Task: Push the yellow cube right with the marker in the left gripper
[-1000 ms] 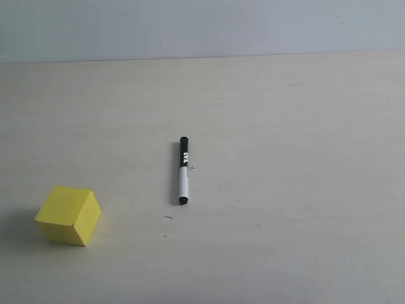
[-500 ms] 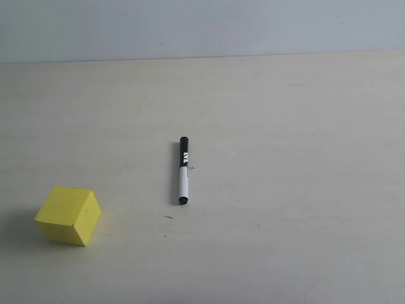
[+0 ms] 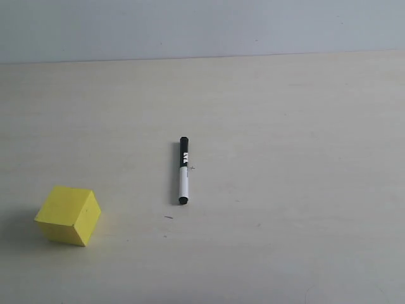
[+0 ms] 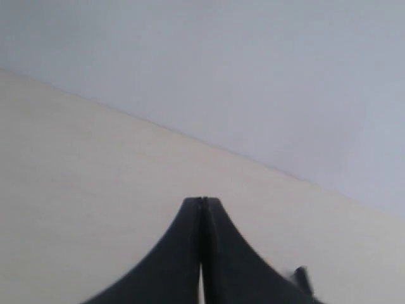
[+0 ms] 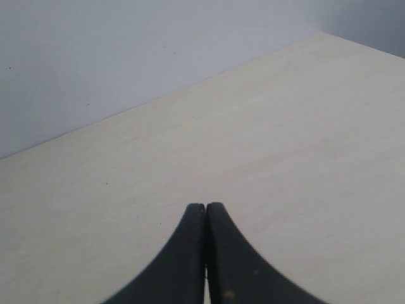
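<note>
Open table (image 3: 285,190) surrounds marker (image 3: 183,171); yellow cube (image 3: 68,215) well apart, lower left.

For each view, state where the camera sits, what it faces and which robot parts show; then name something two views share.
Exterior: above the table, looking down and across at marker, cube and wall; no robot parts.
Left wrist: behind shut left gripper, facing table and wall.
Right wrist: behind shut right gripper, likewise.
Shared: both wrist views show table and wall, not cube.

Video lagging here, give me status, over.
Left gripper shut, empty; right gripper same. Marker lying on table, ungrasped. Yellow cube left of it, apart. No obstacles.
</note>
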Available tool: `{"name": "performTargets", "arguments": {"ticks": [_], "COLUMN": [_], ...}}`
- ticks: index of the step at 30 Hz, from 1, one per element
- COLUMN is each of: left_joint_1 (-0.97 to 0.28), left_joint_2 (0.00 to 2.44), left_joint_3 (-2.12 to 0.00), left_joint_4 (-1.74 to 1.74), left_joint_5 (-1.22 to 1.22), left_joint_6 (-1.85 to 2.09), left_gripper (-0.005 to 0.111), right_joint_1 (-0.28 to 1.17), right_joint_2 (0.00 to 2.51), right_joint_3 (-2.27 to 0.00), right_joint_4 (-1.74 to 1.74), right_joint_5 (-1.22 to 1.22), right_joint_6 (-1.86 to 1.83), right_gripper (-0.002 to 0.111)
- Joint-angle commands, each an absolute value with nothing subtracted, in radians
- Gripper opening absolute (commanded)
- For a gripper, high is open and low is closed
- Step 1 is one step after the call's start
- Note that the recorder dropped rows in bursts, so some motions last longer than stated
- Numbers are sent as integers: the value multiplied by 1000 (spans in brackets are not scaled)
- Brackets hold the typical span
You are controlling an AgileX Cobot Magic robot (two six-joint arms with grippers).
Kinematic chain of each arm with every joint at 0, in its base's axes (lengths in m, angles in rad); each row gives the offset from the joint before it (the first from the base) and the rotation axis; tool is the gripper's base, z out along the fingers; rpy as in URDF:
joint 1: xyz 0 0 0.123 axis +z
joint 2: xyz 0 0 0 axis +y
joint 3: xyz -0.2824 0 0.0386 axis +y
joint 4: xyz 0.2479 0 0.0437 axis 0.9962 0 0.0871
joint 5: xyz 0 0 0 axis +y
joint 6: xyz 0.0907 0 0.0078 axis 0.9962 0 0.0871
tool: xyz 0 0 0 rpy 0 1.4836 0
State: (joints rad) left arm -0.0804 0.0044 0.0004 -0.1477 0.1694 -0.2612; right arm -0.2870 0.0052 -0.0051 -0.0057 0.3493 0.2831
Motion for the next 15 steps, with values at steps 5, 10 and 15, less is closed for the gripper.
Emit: {"name": "performTargets", "arguments": {"ticks": [5,10,15], "left_joint_1": [-81,-81,-81], "left_joint_2": [0,0,79], "left_joint_3": [0,0,-173], "left_joint_4": [-256,-329,-338], "left_joint_5": [33,-365,-423], "left_joint_6": [-443,-709,-730], "left_gripper": [0,0,0], "right_joint_1": [-284,-284,-284], "right_joint_2": [0,0,0], "right_joint_3": [0,0,0], "right_joint_4": [-6,-6,-6], "right_joint_5": [346,346,346], "right_joint_6": [283,283,283], "right_gripper": [0,0,0]}}
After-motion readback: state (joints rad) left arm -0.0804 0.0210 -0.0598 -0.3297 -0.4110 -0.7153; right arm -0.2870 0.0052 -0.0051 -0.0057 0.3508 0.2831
